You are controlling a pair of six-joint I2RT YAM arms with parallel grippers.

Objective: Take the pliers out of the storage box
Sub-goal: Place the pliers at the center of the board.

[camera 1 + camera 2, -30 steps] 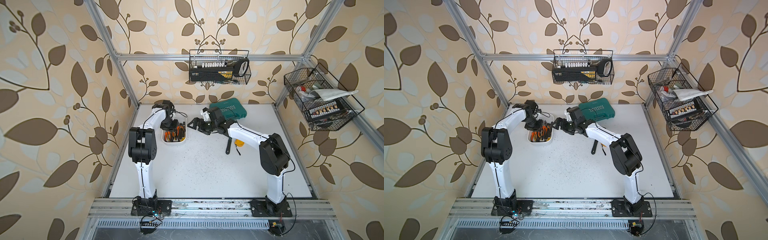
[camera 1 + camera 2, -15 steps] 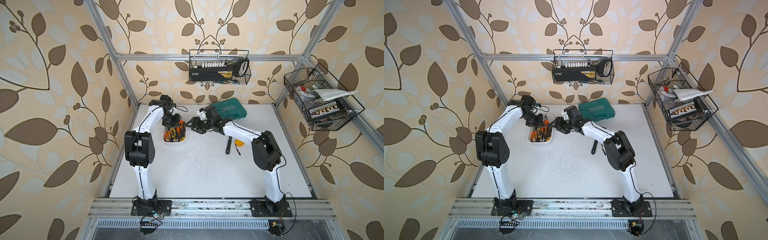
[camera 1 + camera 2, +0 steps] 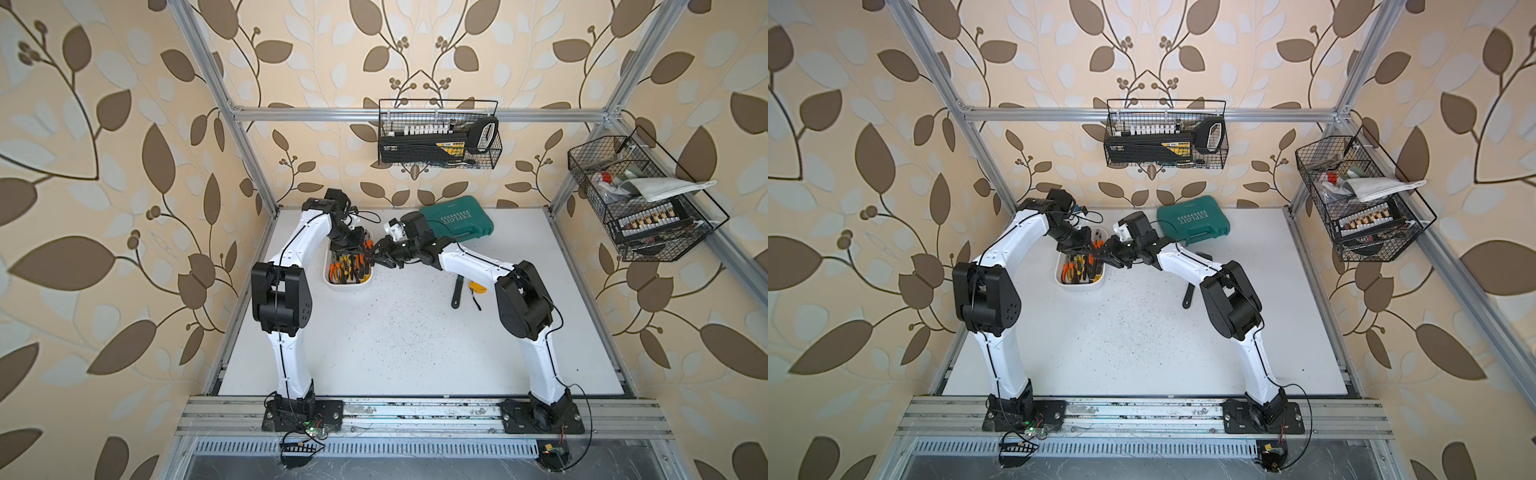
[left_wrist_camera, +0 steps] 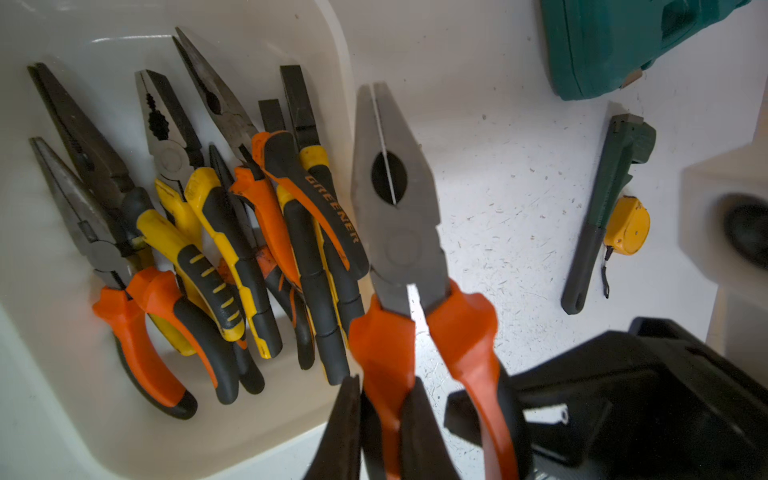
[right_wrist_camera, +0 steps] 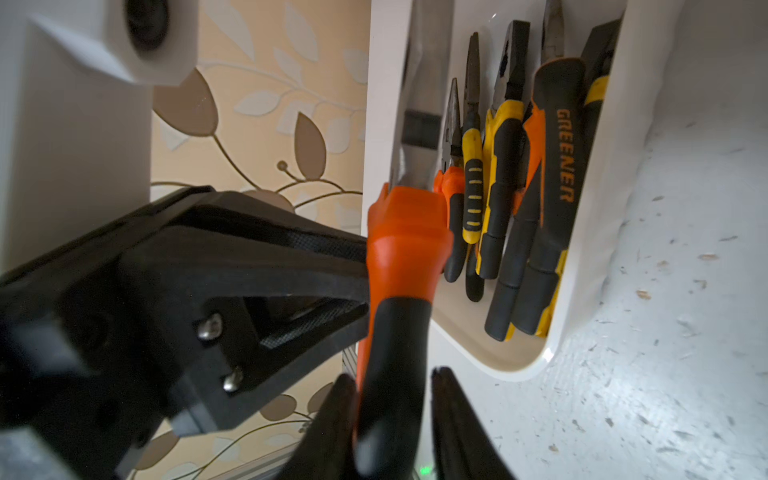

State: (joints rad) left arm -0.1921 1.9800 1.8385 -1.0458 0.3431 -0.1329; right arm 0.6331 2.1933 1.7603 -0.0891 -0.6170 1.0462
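Note:
The white storage box (image 3: 347, 287) sits at the back left of the table, with several orange and yellow-handled pliers (image 4: 232, 232) lying in it. One orange-and-black pair of pliers (image 4: 395, 199) hangs above the box's right edge, nose pointing away from the wrist. My left gripper (image 4: 384, 386) is shut on one of its handles. My right gripper (image 5: 392, 376) has come in from the right, and its fingers are closing around the other handle. In both top views the two grippers meet over the box's right rim (image 3: 1100, 253).
A teal tool case (image 3: 457, 222) lies behind the right arm. A dark pipe wrench (image 4: 602, 208) and a yellow tape measure (image 4: 625, 226) lie on the table to the right. Black wire baskets hang on the back wall (image 3: 438, 137) and the right wall (image 3: 640, 203).
My right gripper has moved left to the pliers held by the left gripper, and its jaws have gone from wide open to narrow around a handle. The left arm has shifted slightly.

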